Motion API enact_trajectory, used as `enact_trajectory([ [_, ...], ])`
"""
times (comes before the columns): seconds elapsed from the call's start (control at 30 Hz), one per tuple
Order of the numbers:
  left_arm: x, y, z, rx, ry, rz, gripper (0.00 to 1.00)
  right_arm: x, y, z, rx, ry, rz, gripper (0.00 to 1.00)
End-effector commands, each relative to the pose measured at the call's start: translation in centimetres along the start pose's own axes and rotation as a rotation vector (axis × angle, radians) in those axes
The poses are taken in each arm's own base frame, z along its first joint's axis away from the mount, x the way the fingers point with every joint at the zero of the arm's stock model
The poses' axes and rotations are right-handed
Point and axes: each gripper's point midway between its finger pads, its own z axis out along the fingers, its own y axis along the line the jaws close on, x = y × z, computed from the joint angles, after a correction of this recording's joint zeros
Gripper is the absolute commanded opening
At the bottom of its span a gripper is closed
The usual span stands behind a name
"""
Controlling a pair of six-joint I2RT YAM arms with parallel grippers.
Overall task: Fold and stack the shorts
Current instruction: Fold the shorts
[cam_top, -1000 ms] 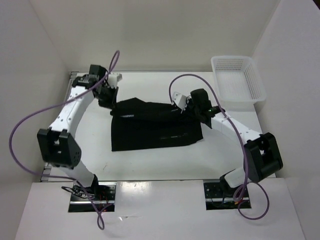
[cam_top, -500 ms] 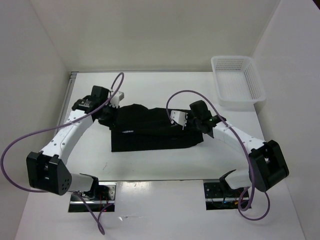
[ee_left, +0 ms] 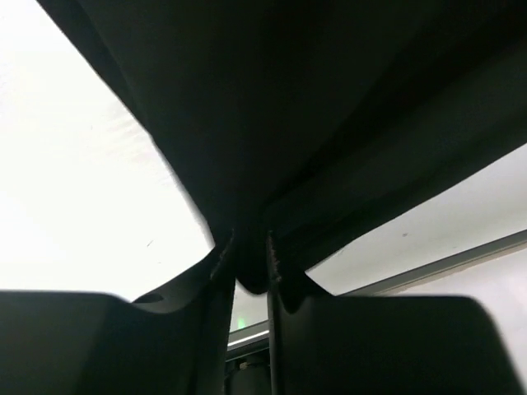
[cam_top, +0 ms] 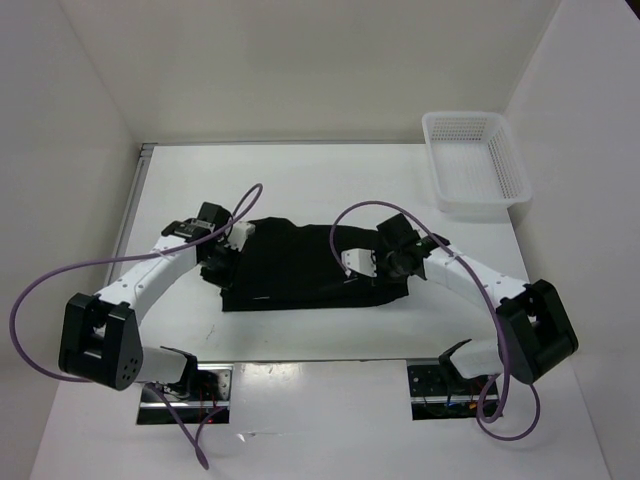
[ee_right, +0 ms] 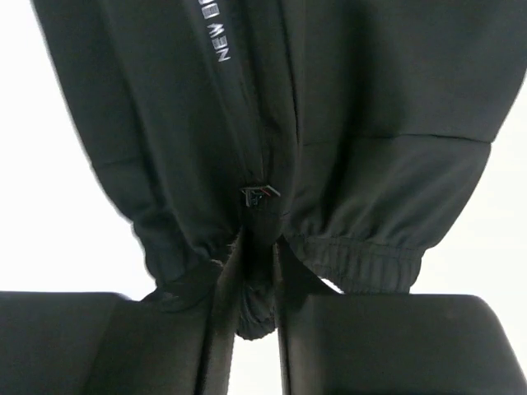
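The black shorts (cam_top: 300, 265) lie folded over in the middle of the white table, far edge pulled toward the near edge. My left gripper (cam_top: 222, 262) is shut on the shorts' left edge; in the left wrist view the black fabric (ee_left: 272, 123) is pinched between my fingers (ee_left: 218, 271). My right gripper (cam_top: 385, 268) is shut on the right edge; the right wrist view shows the elastic waistband (ee_right: 362, 255), a small tag (ee_right: 259, 196) and white lettering (ee_right: 216, 33), with a bunch of fabric clamped between the fingers (ee_right: 222, 271).
A white plastic mesh basket (cam_top: 475, 160) stands at the far right of the table (cam_top: 300, 180). White walls enclose the left, back and right sides. Purple cables loop from both arms.
Both grippers have moved toward the near edge, carrying the shorts' far edge over the lower part. The shorts now look narrower front to back.
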Motion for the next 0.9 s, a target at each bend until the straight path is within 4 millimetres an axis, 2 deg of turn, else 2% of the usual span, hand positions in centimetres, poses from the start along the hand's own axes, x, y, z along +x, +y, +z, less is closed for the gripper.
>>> enact_trajectory([
  [0.0,1.5,0.8,0.2,-0.047,0.059,0.003,0.28,2.2,3.1,-1.0,-0.123,0.082,-0.09,0.29],
  [0.07,1.6,0.6,-0.1,-0.037,0.07,0.001,0.38,2.4,3.9,-1.3,-0.158,0.083,-0.096,0.31],
  [0.13,1.3,0.4,-0.5,-0.028,0.065,0.001,0.43,0.9,2.7,-2.5,-0.123,0.034,-0.089,0.37],
  [0.17,1.0,0.4,-0.9,-0.028,0.062,0.002,0.44,0.4,2.6,-3.1,-0.123,0.015,-0.089,0.44],
  [0.2,-0.2,0.2,-1.6,-0.018,0.031,0.005,0.44,-0.4,2.1,-4.2,-0.088,-0.019,-0.095,0.54],
  [0.23,-0.9,0.2,-2.0,-0.013,0.008,-0.002,0.47,-1.6,1.6,-5.2,-0.068,-0.073,-0.101,0.93],
  [0.27,-1.6,0.1,-2.4,-0.006,-0.013,0.0,0.47,-2.2,1.4,-5.8,-0.047,-0.106,-0.119,1.0],
  [0.3,-3.1,0.1,-2.8,-0.008,-0.047,0.005,0.49,-3.1,1.0,-7.3,0.006,-0.153,-0.132,1.0],
  [0.33,-4.0,0.4,-2.9,-0.013,-0.07,-0.001,0.52,-4.0,0.6,-8.0,0.04,-0.203,-0.145,1.0],
  [0.37,-5.4,1.3,-2.9,-0.038,-0.115,-0.008,0.54,-4.5,0.2,-8.3,0.073,-0.228,-0.141,1.0],
  [0.4,-6.1,1.7,-2.1,-0.051,-0.108,-0.01,0.54,-4.5,0.3,-8.4,0.084,-0.233,-0.143,1.0],
  [0.43,-7.9,3.0,-2.1,-0.082,-0.158,-0.028,0.54,-4.8,0.2,-8.4,0.088,-0.25,-0.132,1.0],
  [0.47,-8.4,4.0,-0.8,-0.108,-0.13,-0.043,0.54,-4.9,-0.1,-8.0,0.096,-0.257,-0.102,1.0],
  [0.5,-9.3,4.6,-0.4,-0.112,-0.135,-0.052,0.54,-4.9,-0.1,-7.0,0.072,-0.248,-0.076,1.0],
  [0.53,-11.5,5.9,-0.8,-0.135,-0.184,-0.071,0.54,-4.6,-0.4,-6.4,0.067,-0.232,-0.053,0.97],
  [0.57,-12.0,6.6,0.7,-0.136,-0.158,-0.084,0.54,-4.3,-0.5,-5.6,0.057,-0.213,-0.032,0.95],
  [0.6,-13.0,7.1,1.1,-0.13,-0.169,-0.092,0.54,-4.3,-0.8,-4.2,0.026,-0.199,0.004,0.94],
  [0.63,-14.1,7.4,1.5,-0.132,-0.181,-0.09,0.54,-4.3,-0.8,-3.5,0.015,-0.194,0.025,0.9],
  [0.67,-14.3,7.9,2.8,-0.122,-0.155,-0.104,0.54,-4.8,-1.3,-3.3,0.017,-0.212,0.032,0.86],
  [0.7,-16.5,8.0,2.3,-0.114,-0.201,-0.097,0.54,-5.4,-2.1,-3.3,0.035,-0.234,0.026,0.82],
  [0.73,-17.1,8.5,2.4,-0.11,-0.208,-0.105,0.54,-5.4,-2.1,-3.0,0.032,-0.234,0.044,0.77],
  [0.77,-17.8,8.8,3.1,-0.092,-0.213,-0.111,0.54,-6.4,-3.1,-3.8,0.054,-0.262,0.046,0.64],
  [0.83,-19.5,9.2,2.8,-0.08,-0.255,-0.112,0.54,-6.4,-4.7,-4.0,0.072,-0.287,0.13,0.5],
  [0.87,-19.5,9.3,3.6,-0.078,-0.245,-0.114,0.55,-7.0,-5.4,-4.7,0.082,-0.318,0.152,0.4],
])
